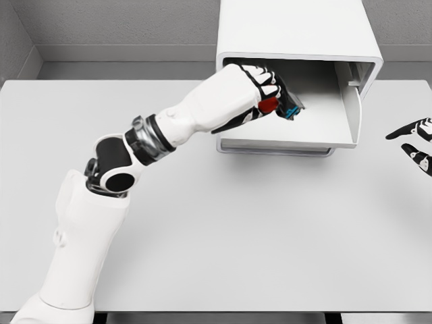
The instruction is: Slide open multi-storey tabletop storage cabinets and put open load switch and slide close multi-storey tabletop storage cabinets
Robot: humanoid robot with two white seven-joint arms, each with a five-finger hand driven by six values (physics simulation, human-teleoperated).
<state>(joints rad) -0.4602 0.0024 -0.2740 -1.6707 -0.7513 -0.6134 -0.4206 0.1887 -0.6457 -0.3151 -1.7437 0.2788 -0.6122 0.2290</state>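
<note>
White left arm enters lower left, reaches diagonally to upper centre. Left five-finger hand [260, 94] clenched around small load switch with red and blue parts [282, 106], held over pulled-out white drawer [297, 135], likely ready for drop inside. Right hand [413, 142] at right edge, fingers spread, empty, apparently kept clear. White storage cabinet [297, 30] at top centre on grey table [236, 236].

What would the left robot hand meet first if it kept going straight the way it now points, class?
The left robot hand, shut on the load switch, points right into the open drawer. It would probably meet the drawer's right end wall first, though depth is unclear from this one view.
</note>
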